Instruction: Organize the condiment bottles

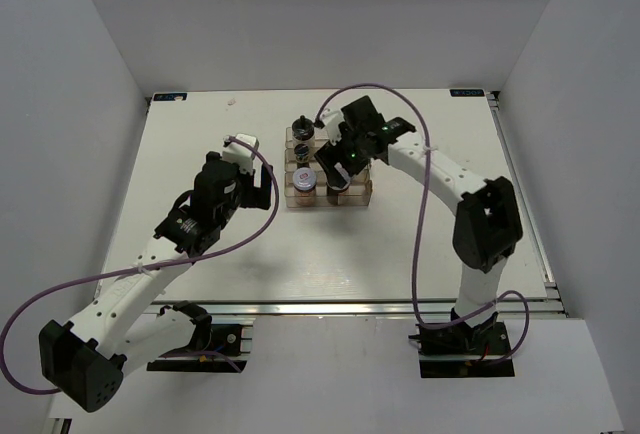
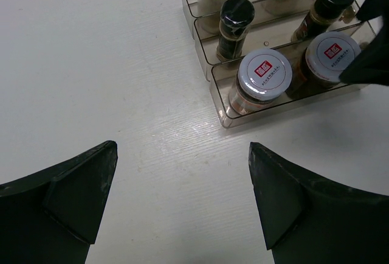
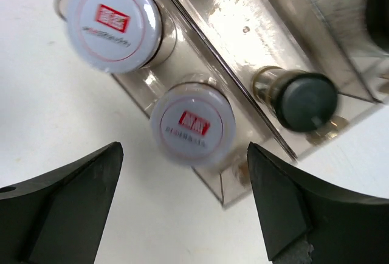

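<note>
Right jaws spread open above the rack (image 3: 237, 14), a white-lidded jar (image 3: 192, 124) just ahead between them. Left jaws spread open, empty, over the worktop (image 2: 91, 63), rack ahead-right.

Standing by the worktop, I see the left arm (image 1: 130, 289) and the right arm (image 1: 440, 169) built alike: slim white shell links joined by chunky black motor housings, each rising from a dark base plate (image 1: 465, 349) with a bit of orange wiring showing. A thin purple cable (image 1: 375, 85) trails along each arm, tied on with pale straps, and a tiny green light (image 1: 351, 151) glows near the right wrist. The left hand (image 2: 182, 148) and the right hand (image 3: 183, 148) each end in two broad, matte-black, wedge-shaped fingers (image 2: 67, 191) with flat, angled inner faces.
</note>
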You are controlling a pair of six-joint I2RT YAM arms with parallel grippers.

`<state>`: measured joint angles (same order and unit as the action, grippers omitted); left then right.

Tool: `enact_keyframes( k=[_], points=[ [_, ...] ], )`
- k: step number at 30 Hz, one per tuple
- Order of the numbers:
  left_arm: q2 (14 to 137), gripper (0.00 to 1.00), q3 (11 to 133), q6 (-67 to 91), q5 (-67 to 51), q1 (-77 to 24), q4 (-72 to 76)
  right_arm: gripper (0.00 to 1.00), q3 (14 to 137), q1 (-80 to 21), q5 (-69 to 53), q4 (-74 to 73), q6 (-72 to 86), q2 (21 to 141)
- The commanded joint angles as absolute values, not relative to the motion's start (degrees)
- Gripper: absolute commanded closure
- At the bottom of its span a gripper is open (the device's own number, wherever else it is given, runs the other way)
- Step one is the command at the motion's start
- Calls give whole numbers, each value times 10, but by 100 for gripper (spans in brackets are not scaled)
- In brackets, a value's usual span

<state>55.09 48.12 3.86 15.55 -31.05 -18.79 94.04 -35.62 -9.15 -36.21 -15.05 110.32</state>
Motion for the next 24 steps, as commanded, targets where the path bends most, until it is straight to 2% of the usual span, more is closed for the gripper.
enact_keyframes(
  k=[1,7,15,24],
  points=[
    [545,2,473,33,135,-313,-172,12,944,-356,-99,-374,-146,1000],
    [521,2,468,36,79,-312,-156,11,851,-355,-53,-329,-130,854],
    [481,2,468,54,1,-312,-181,11,551,-355,-3,-135,-93,604],
    [431,2,418,53,-25,-312,-180,10,454,-355,-6,-71,-80,512]
  ],
)
